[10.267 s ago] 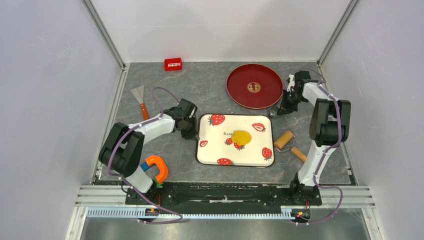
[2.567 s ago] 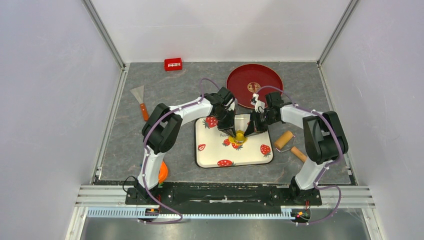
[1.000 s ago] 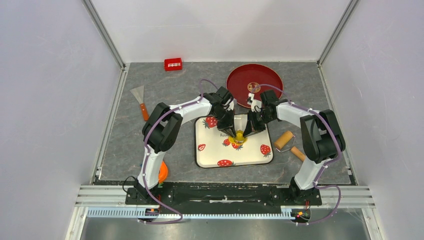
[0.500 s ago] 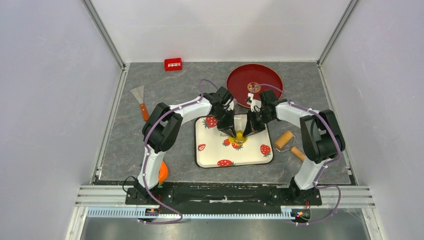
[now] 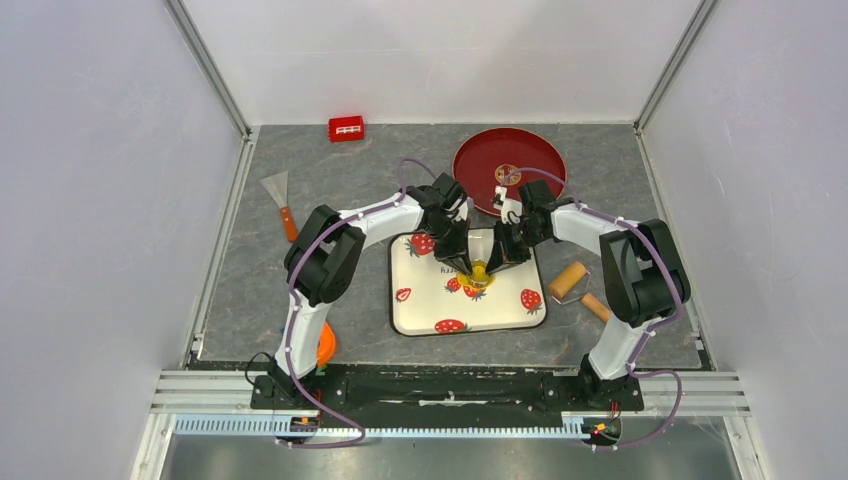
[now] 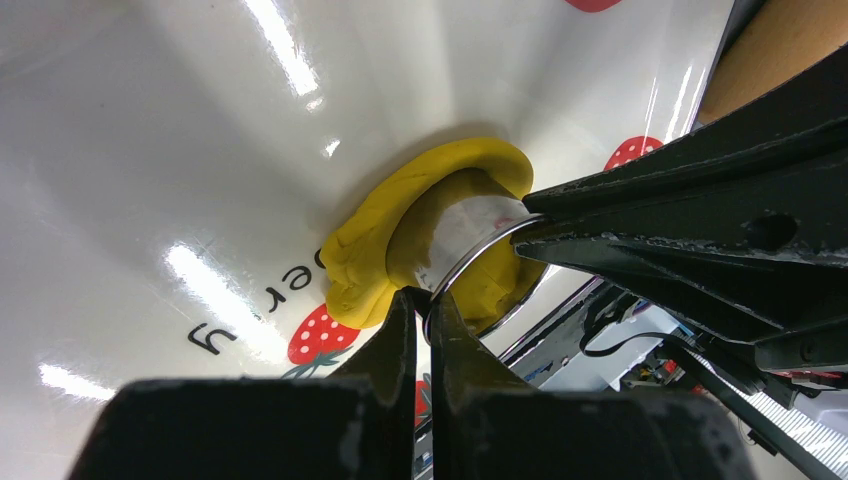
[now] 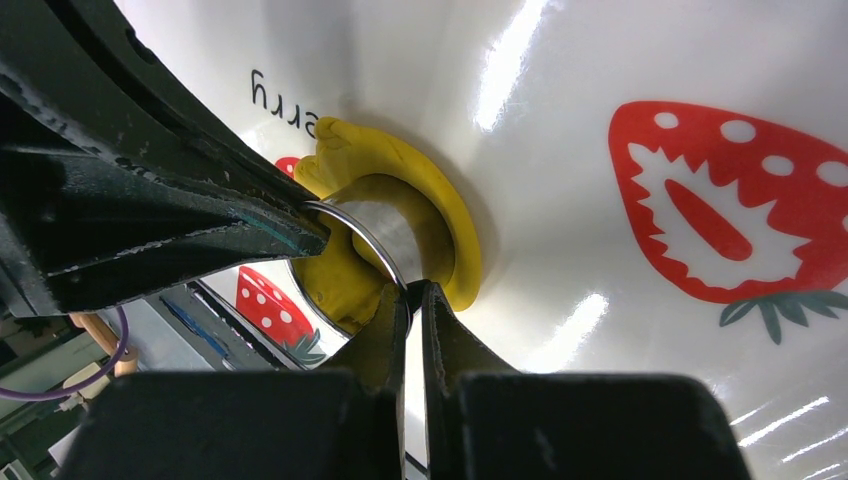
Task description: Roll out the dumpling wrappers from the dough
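Observation:
Flattened yellow dough (image 5: 477, 272) lies on the white strawberry-print tray (image 5: 420, 310). A thin metal ring cutter (image 6: 470, 255) stands pressed into the dough (image 6: 370, 250), which bulges round its outside. My left gripper (image 5: 466, 266) is shut on the ring's rim from the left; in its wrist view the gripper (image 6: 422, 300) pinches the rim. My right gripper (image 5: 493, 265) is shut on the opposite rim, and in its own view the gripper (image 7: 413, 290) clamps the ring cutter (image 7: 375, 235) beside the dough (image 7: 450, 215). A separate dumpling wrapper is out of view.
A red plate (image 5: 510, 170) sits behind the tray. A wooden roller (image 5: 568, 279) lies right of the tray. A scraper (image 5: 280, 200) and a red block (image 5: 346, 128) are at the back left. An orange tool (image 5: 325, 345) lies by the left arm's base.
Ten seconds ago both arms were off to the sides and the dough lay bare. In the last second both grippers have stayed on the ring, with barely any movement.

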### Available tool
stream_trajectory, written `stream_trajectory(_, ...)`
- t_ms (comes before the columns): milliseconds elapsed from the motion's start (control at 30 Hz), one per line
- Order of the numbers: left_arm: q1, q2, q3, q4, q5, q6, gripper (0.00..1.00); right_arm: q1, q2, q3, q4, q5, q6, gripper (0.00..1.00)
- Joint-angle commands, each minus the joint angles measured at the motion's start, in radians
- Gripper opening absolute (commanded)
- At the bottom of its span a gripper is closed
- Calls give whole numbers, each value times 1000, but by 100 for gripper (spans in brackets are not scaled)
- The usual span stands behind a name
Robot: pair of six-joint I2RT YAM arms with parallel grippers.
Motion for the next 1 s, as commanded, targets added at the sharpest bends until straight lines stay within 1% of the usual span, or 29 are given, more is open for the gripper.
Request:
stream_trajectory(0,-22,134,-88,-98,-186,53,2,89,156,-111,-9,251,-108,0)
stream_trajectory(100,-22,132,-85,-101,-187,56,2,89,152,-106,-11,259,-109,0)
stream_trajectory(367,-22,101,-59,-119,-221,72,3,87,112,-49,-51,244,-128,9)
stream_trajectory(633,-21,53,-8,-155,-247,80,20,85,69,72,-125,212,-125,13)
stream_trajectory(767,-21,29,17,-176,-272,82,25,86,58,120,-152,202,-123,16)
stream_trajectory(967,-19,6,28,-179,-278,84,29,86,48,178,-190,169,-116,23)
